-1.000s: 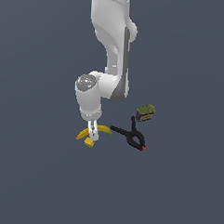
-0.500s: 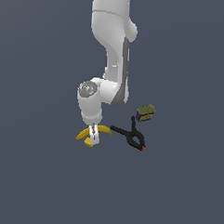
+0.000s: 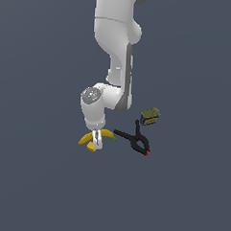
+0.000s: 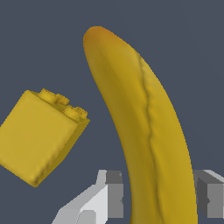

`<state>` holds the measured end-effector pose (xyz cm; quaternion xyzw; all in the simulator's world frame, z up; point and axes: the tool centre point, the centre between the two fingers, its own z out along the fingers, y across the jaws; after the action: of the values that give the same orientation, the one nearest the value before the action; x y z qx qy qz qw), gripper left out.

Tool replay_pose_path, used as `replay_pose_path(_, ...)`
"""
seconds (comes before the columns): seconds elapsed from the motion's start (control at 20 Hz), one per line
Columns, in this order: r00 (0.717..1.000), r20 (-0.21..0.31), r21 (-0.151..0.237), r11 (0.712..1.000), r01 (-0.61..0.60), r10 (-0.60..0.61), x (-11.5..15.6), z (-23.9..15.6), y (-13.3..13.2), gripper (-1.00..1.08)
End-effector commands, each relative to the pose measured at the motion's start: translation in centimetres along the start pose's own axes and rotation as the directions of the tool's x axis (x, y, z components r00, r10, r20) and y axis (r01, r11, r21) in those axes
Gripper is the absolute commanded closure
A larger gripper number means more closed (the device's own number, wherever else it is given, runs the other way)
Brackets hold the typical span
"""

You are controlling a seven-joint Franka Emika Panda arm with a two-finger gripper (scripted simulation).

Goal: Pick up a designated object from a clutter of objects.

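While the arm (image 3: 113, 64) stands bent steeply down over the floor, the gripper (image 4: 157, 197) straddles the banana (image 4: 140, 118), one finger on each side, jaws spread and not yet closed. Its long axis runs across the closing direction. Just beside it lies the yellow block (image 4: 39, 135), apart from the fingers.

The ground (image 3: 32, 190) is a flat, matte, slate-blue surface, even in tone, running to every edge of the exterior view from 12 o'clock round through 6 o'clock. In the wrist view the same dark grey-blue ground (image 4: 192, 52) forms the backdrop.
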<state>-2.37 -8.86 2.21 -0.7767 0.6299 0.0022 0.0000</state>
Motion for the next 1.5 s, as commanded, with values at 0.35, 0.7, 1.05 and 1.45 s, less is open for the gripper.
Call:
replay_pose_path(0.35,1.0,0.0,0.001,1.0,-0.001,0.001,0.0,-0.1,0.0,1.08)
replay_pose_path(0.7,1.0,0.001,0.001,1.0,-0.002,0.002,-0.4,-2.0,-0.1,1.08)
replay_pose_path(1.05,1.0,0.001,0.0,1.0,-0.004,0.004,-1.4,-6.5,-0.4,1.08)
replay_pose_path(1.45,1.0,-0.002,-0.001,1.0,-0.006,0.006,-3.0,-14.3,-1.0,1.08)
